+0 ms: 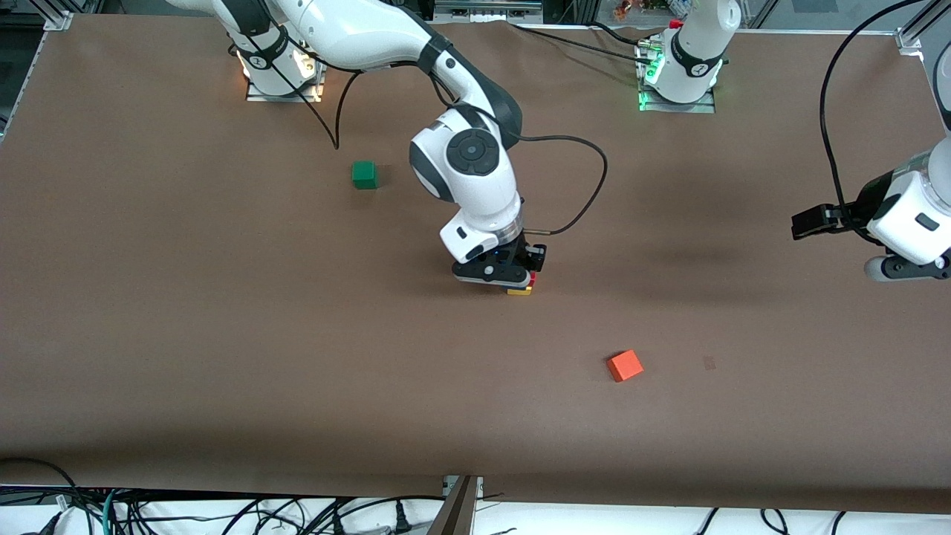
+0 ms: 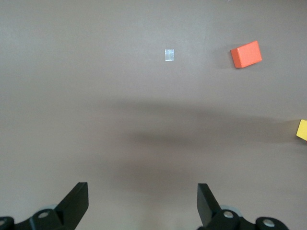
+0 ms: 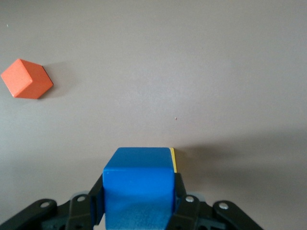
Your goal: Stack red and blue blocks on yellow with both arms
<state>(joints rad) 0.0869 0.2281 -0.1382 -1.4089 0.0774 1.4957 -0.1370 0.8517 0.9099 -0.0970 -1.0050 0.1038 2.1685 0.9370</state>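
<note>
The table (image 1: 186,334) carries everything. The right arm (image 1: 386,37) is reached toward the table's centre. The left arm (image 1: 910,212) waits over the table's left-arm end; the left gripper (image 2: 143,203) hangs with its fingers spread apart on nothing.

The right gripper (image 1: 513,276) is set low over the stack, its fingers clamped on the blue block (image 3: 139,184). In the front view, red (image 1: 532,278) shows just above yellow (image 1: 520,291). From yellow, the orange cube (image 1: 625,365) lies at about 4 o'clock and the green cube (image 1: 364,174) at about 10 o'clock — both well apart.

The blocks appear light, rigid and matte — slip is judged unlikely. Grasping is best done across opposite flat faces at mid-height.
</note>
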